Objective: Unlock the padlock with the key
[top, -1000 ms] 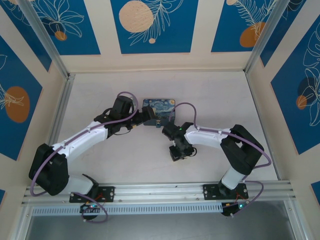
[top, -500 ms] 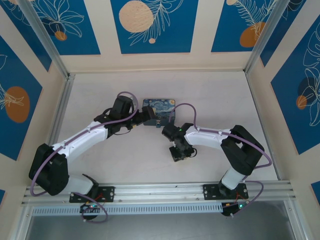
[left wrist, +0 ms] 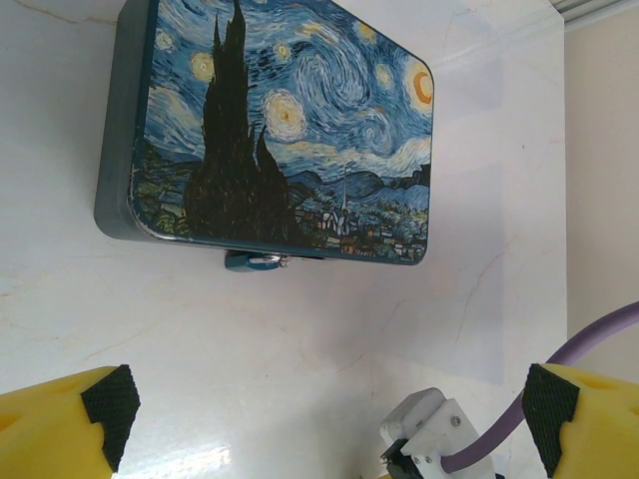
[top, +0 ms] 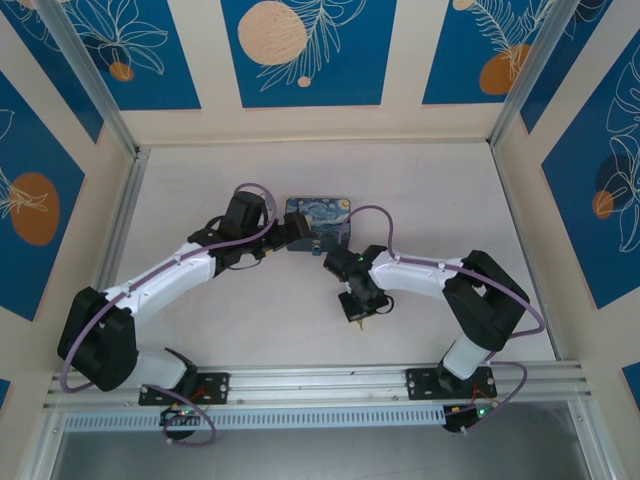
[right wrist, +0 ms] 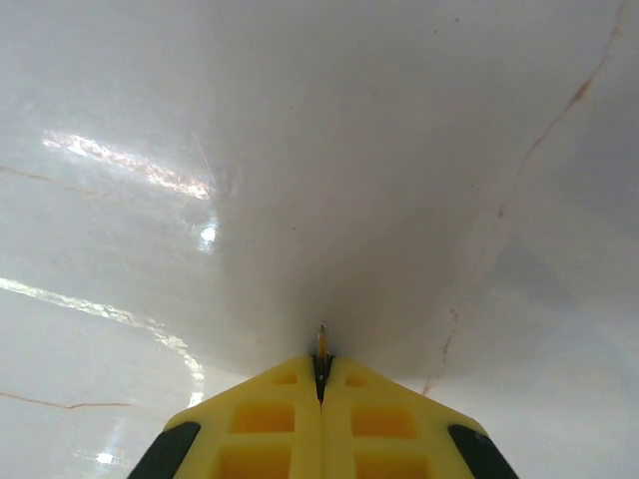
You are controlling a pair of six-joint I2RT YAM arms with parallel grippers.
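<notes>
Pinching the key (right wrist: 321, 340) between its yellow fingers, the right gripper (right wrist: 321, 365) has its pads pressed together, and a thin brownish sliver of metal pokes out past the tips. It points down at the white marbled table (top: 450, 200). From above, the right gripper (top: 357, 312) sits near the middle of the table, apart from the Starry Night tin (top: 318, 220). Bare surface lies between it and the front rail (top: 320, 380).

The left gripper (left wrist: 331, 409) has its jaws spread wide and holds nothing, its black-padded fingertips (left wrist: 110, 404) at the lower corners of its wrist view. Seen from overhead, the left gripper (top: 290, 232) stands just beside the tin's left end.

The padlock (left wrist: 255, 261), with a dark blue body and a silvery bit, sits against the tin's long edge that faces the left gripper, tucked under the rounded rim. The tin (left wrist: 290, 130) lies flat with its lid up. A strip of bare tabletop separates the padlock from the left fingertips.

A purple cable (left wrist: 589, 344) and a white arm part (left wrist: 424, 434) reach into the lower right of that strip. Beyond the tin, open table runs to the back wall and out to both side rails.
</notes>
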